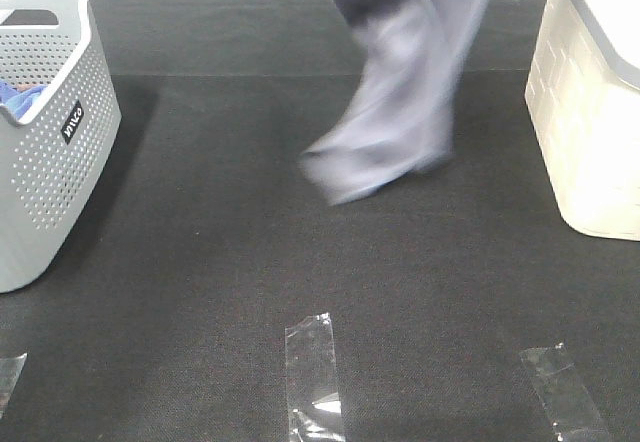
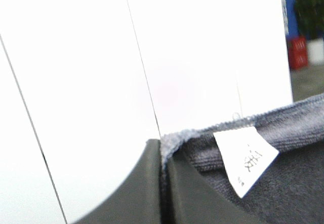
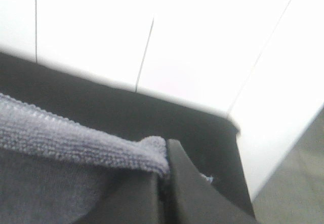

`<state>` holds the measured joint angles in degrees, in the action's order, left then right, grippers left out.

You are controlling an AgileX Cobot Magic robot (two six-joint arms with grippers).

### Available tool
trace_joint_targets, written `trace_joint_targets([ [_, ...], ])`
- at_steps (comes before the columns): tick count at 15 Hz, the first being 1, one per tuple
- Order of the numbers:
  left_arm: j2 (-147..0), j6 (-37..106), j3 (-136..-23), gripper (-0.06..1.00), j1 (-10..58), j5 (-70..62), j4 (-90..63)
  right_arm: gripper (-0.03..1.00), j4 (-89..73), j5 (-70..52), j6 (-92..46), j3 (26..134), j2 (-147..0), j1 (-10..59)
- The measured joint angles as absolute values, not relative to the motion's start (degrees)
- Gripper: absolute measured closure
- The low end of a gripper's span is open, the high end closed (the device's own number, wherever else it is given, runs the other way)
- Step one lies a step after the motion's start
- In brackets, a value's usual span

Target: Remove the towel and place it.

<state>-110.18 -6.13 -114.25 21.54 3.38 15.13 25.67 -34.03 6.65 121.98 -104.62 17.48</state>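
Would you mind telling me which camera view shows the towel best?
The exterior high view: most of the hanging towel shows, though blurred. The wrist views show only a hemmed corner each, pinched in the left gripper and the right gripper.

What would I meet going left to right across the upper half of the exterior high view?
Grey perforated basket → towel, hanging blurred near the middle → cream-white bin at the right edge.

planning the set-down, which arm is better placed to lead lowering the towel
Right, marginally: the towel hangs right of centre over the table. But the left gripper and right gripper each pinch a hem corner, so both should lower together.
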Motion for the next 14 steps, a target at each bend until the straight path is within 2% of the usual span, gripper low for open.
trace_joint_targets([
  [3, -110.0, -5.3, -122.3, 0.94, 21.3, -5.0, 15.7, 0.97, 23.0, -34.3, 6.6, 127.1, -104.6, 18.2],
  [9, -114.9, 1.1, -122.4, 0.94, 21.4, -33.1, 12.1, 0.97, 16.1, -56.6, 6.1, 127.0, -111.1, 18.7],
  [14, -116.3, 1.3, -122.9, 0.94, 21.4, -43.1, 7.7, 0.97, 14.0, -59.4, 5.7, 125.6, -111.7, 18.7],
])
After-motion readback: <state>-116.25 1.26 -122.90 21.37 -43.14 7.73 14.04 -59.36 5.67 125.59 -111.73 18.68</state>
